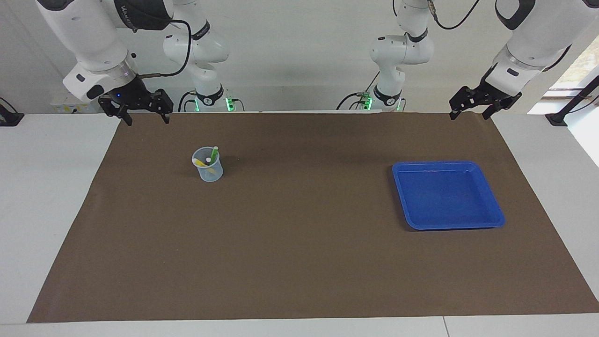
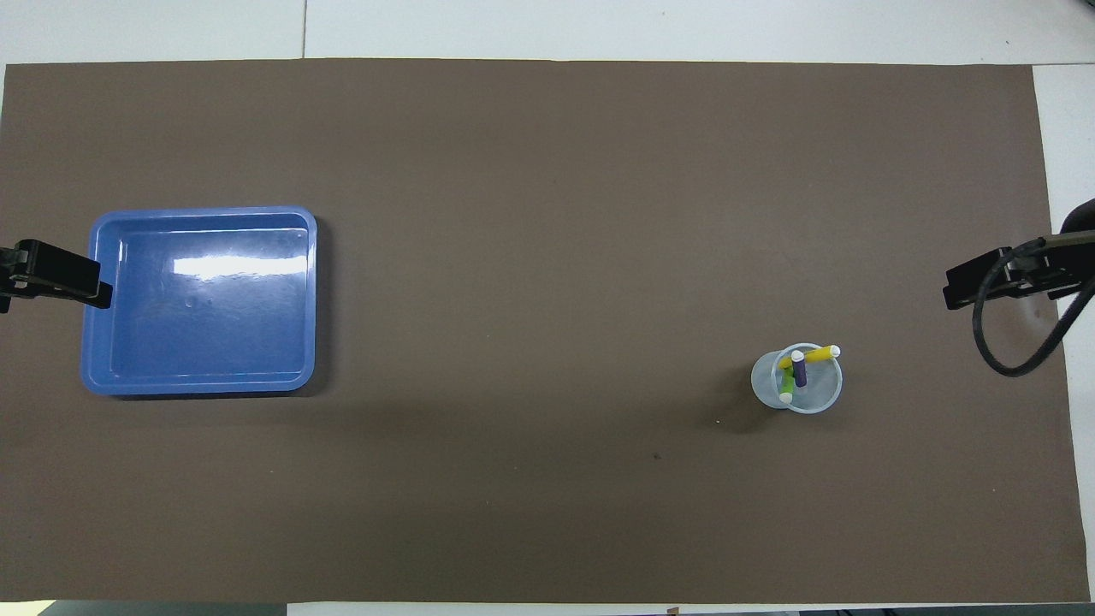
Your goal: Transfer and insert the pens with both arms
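Pens stand nearly upright in a clear cup toward the right arm's end of the desk, closest to the right gripper, fingers wide, while the left gripper, also wide, waits above the mat's left end near the blue tray.

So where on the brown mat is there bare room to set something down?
The widest bare stretch of brown mat lies between the clear plastic cup of pens and the empty blue plastic tray, and across the whole strip farther from the robots. Nothing is crowded; both open hands hang over the mat's left and right ends.
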`<control>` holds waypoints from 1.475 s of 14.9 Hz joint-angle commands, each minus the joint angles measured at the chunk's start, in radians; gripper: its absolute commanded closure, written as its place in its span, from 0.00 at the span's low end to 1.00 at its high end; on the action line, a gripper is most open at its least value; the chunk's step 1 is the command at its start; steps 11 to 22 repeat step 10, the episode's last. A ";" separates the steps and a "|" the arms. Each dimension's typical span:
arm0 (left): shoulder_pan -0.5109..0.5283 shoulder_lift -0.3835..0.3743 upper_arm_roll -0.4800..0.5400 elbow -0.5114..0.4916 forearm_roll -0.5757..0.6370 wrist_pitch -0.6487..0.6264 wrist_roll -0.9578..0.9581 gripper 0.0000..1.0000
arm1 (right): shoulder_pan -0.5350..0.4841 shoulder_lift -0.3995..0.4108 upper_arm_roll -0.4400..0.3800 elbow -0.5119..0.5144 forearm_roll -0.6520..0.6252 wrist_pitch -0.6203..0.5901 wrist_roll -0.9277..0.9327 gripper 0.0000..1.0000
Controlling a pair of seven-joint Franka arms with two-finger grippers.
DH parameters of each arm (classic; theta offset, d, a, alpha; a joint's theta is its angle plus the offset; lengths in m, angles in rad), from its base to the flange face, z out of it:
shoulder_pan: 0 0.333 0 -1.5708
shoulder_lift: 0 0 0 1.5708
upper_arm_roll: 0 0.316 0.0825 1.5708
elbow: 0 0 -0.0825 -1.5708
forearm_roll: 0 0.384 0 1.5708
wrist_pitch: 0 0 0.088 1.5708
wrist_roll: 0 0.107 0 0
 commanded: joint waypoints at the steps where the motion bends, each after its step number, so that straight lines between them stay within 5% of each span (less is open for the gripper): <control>1: 0.008 -0.010 -0.002 -0.003 0.008 -0.011 0.008 0.00 | 0.000 -0.006 0.000 0.001 0.005 0.019 0.008 0.00; 22: 0.008 -0.009 -0.002 -0.004 0.008 -0.011 0.008 0.00 | 0.003 -0.004 0.003 0.005 0.004 0.027 0.009 0.00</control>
